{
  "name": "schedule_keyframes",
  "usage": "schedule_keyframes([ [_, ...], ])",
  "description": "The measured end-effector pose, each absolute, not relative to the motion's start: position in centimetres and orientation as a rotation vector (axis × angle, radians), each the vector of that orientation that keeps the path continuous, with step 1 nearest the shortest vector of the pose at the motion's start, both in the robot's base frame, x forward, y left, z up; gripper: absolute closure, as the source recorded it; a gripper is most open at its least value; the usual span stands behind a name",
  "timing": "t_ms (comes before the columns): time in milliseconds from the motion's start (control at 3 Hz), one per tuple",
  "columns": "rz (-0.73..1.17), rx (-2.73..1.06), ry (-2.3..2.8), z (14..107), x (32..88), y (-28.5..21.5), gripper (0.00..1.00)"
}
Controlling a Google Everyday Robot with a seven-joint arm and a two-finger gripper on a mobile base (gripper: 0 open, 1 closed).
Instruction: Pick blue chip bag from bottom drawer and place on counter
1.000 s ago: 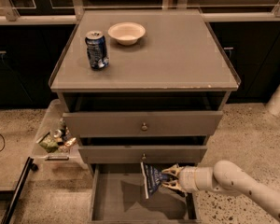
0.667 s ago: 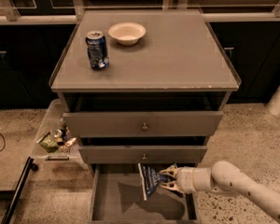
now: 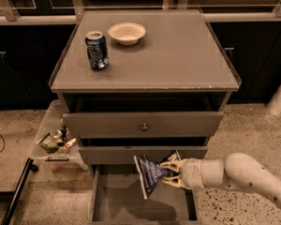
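The blue chip bag [image 3: 151, 173] is a crumpled dark-blue foil bag with white lettering. It hangs in the air above the open bottom drawer [image 3: 126, 205], just in front of the middle drawer. My gripper [image 3: 171, 174] comes in from the right on a white arm and is shut on the bag's right edge. The counter [image 3: 178, 50] is the flat grey-brown cabinet top above, well higher than the bag.
A blue soda can [image 3: 97, 50] and a white bowl [image 3: 127, 33] stand on the counter's back left. The top drawer [image 3: 143, 123] and middle drawer [image 3: 140, 153] stick out slightly. A clear bin of litter [image 3: 56, 139] sits on the floor at the left.
The bag has risen off the drawer floor and shifted a little left with my gripper, which stays shut on it.
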State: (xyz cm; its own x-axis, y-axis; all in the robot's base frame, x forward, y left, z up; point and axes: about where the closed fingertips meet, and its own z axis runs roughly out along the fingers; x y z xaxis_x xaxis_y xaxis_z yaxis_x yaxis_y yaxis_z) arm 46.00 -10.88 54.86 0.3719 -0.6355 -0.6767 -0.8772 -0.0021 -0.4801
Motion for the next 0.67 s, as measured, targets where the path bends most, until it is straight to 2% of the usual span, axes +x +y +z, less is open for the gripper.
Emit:
schedule_keyframes([
  [667,0.090,-1.764,1.281,70.4,47.3,-13.4,1.00],
])
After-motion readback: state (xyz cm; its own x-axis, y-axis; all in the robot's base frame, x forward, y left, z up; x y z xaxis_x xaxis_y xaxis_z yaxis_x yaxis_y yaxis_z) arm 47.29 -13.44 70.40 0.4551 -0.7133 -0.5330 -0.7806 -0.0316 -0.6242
